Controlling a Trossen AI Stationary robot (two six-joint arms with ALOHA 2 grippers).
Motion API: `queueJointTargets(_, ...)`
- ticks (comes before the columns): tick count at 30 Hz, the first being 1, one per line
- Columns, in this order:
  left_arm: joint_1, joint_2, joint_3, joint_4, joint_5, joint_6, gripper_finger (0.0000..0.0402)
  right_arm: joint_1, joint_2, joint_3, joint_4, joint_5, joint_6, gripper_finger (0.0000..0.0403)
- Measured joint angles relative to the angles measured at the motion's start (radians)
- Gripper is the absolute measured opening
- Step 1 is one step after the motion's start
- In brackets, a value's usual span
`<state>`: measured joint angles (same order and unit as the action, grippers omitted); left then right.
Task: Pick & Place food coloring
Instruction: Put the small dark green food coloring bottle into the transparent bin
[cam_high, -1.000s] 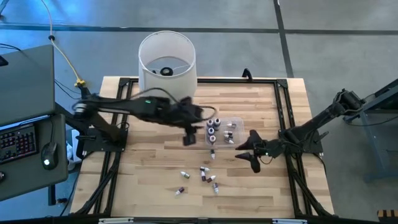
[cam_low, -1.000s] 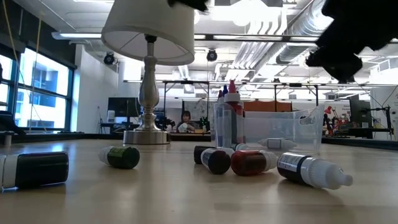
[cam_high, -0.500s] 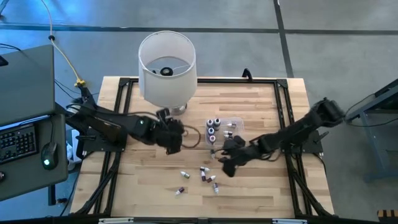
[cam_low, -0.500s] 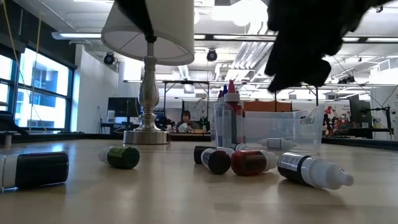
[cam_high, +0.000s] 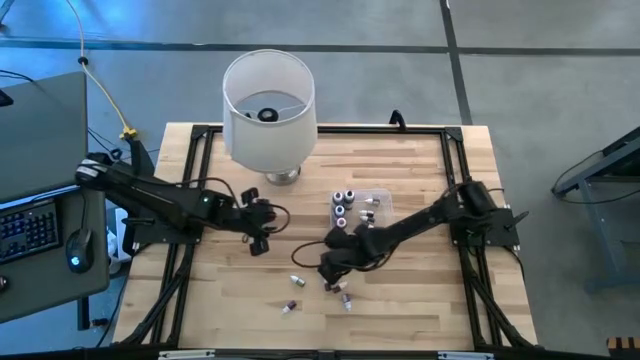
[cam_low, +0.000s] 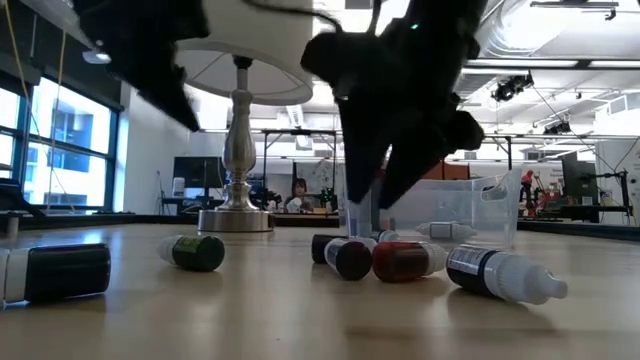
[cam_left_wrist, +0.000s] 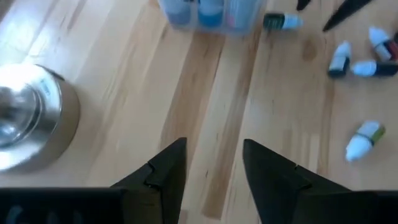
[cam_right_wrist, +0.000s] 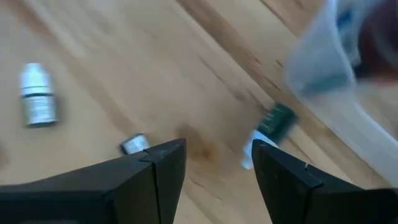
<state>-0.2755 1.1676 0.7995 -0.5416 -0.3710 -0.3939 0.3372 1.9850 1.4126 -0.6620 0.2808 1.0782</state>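
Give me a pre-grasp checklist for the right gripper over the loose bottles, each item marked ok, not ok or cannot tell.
1. Right gripper open, nothing between its fingers: ok.
2. It is above the loose bottles in front of the tub: ok.
3. One bottle singled out between the fingers: not ok; the green-labelled bottle lies just ahead, off to one side.
4. Left gripper away from the cluster, open: ok.
5. Room left in the tub: cannot tell.
6. Lamp away from the right arm: ok.

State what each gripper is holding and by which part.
Nothing is held. The left gripper and the right gripper are both open and empty above the table.
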Motion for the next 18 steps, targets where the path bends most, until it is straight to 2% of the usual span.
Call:
queueJointTargets(4, 0.000, -0.043, -0.049, 0.014, -0.003, 0.000, 0.0154, 0.001, 0.032, 0.084, -0.157, 0.015, 0.088, 0.0176)
queueJointTargets(8, 0.000, -0.049, -0.053, 0.003, -0.009, 0.004, 0.0154, 0.005, 0.032, 0.075, -0.174, 0.090, 0.182, 0.0176)
queueJointTargets(18, 0.000, -0.050, -0.052, 0.018, -0.007, 0.030, 0.0154, -0.035, 0.032, -0.088, -0.040, 0.039, 0.261, 0.0176)
